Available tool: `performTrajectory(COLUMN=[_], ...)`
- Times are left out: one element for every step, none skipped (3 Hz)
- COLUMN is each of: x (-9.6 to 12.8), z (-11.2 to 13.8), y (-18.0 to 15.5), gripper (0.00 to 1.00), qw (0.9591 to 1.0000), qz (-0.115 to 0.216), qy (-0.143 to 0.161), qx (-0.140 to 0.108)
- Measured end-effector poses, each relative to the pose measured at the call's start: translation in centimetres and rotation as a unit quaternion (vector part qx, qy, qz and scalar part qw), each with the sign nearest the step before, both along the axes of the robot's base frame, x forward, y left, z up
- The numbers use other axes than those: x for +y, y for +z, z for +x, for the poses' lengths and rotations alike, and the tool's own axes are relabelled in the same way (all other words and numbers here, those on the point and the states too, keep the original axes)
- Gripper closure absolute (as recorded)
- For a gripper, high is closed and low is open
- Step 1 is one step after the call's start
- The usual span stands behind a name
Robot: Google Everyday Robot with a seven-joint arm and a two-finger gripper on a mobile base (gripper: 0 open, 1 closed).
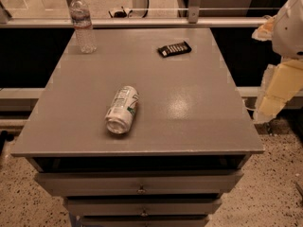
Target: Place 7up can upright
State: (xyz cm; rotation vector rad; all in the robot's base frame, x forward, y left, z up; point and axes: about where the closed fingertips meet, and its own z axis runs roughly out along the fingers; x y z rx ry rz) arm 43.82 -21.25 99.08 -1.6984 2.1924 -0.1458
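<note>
The 7up can [122, 109] lies on its side on the grey table top [189, 103], left of the middle and near the front edge. It is white and silver with green print, and its silver end faces the front. My gripper [271, 103] hangs off the table's right edge, beside the table and well to the right of the can. It touches nothing and holds nothing.
A clear plastic water bottle [83, 23] stands upright at the back left corner. A small dark packet [174, 48] lies at the back, right of centre. Drawers [141, 183] sit below the front edge. Speckled floor surrounds the table.
</note>
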Motion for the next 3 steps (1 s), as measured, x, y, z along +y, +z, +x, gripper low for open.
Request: performTrajectory(x=[0.1, 1.4, 5.6], z=[0.1, 1.3, 3.8], y=[0.1, -0.1, -1.3], gripper=[0.00, 0.00, 0.00], qw=[1.0000, 0.9987, 0.9861], qz=[0.000, 0.004, 0.013], qy=[0.004, 0.049, 0.162], qx=[-0.003, -0.015, -0.037])
